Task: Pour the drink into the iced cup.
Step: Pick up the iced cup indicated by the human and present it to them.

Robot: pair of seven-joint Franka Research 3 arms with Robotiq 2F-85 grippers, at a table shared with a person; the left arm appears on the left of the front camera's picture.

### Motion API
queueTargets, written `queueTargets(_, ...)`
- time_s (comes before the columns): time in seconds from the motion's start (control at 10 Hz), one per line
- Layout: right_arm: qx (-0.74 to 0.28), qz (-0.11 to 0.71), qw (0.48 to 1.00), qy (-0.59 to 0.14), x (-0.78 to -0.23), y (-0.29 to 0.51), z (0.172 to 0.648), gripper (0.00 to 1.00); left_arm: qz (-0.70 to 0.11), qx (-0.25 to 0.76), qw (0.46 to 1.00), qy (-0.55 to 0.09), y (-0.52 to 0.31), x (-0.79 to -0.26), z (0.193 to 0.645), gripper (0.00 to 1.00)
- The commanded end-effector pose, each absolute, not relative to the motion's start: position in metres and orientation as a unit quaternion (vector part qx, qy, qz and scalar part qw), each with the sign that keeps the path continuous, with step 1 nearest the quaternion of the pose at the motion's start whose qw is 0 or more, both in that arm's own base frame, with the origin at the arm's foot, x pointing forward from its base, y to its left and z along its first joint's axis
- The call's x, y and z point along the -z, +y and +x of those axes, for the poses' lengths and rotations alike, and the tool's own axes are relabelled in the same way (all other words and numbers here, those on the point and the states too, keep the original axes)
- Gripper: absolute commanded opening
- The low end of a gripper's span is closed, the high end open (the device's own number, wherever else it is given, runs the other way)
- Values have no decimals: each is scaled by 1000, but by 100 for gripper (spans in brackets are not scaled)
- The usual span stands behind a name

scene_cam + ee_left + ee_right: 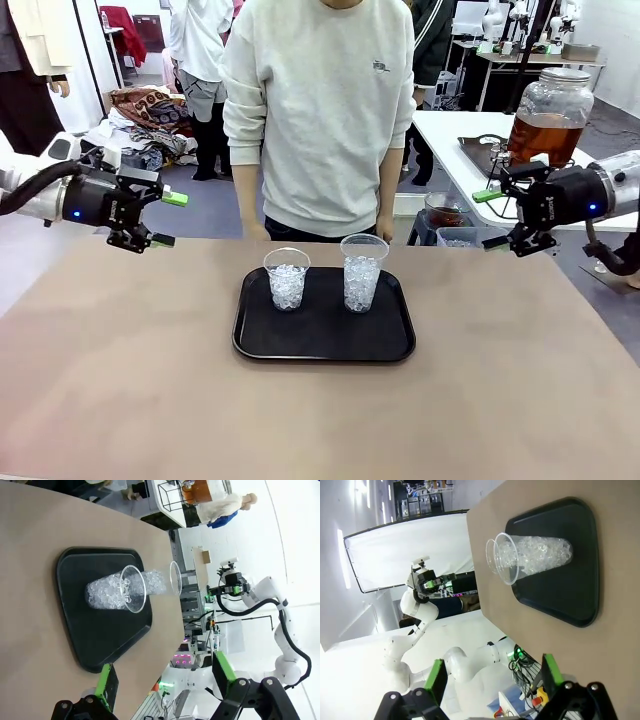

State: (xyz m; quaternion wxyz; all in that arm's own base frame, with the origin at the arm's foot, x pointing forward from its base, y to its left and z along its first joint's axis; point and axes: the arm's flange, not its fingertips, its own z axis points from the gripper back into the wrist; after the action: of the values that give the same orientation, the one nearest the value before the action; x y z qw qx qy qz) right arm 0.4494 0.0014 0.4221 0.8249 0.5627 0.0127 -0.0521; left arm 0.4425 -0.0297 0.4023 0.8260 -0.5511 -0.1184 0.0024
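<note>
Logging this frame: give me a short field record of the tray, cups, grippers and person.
tray: black, holds both cups
cups: shorter cup and taller cup, both upright, filled with ice, no drink in either
left gripper: open, empty, held up at the left
right gripper: open, empty, held up at the right
person: standing at the far edge, hands lowered

The counter (120, 380) is a broad, flat surface in plain brownish tan, running across the front view from side to side. One black tray (322, 330), rounded at the corners with a raised rim, lies flat on it near the middle, somewhat toward the far edge.
</note>
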Motion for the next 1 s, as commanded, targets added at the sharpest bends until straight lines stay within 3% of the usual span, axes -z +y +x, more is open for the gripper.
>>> queueTargets(0.0, 43, 586, 809, 10, -424, 0, 457, 100, -565, 3, 816, -118, -27, -396, 447, 100)
queueTargets(0.9, 51, 574, 817, 15, -420, 0, 451, 100, -556, -5, 824, -111, -27, -394, 443, 100)
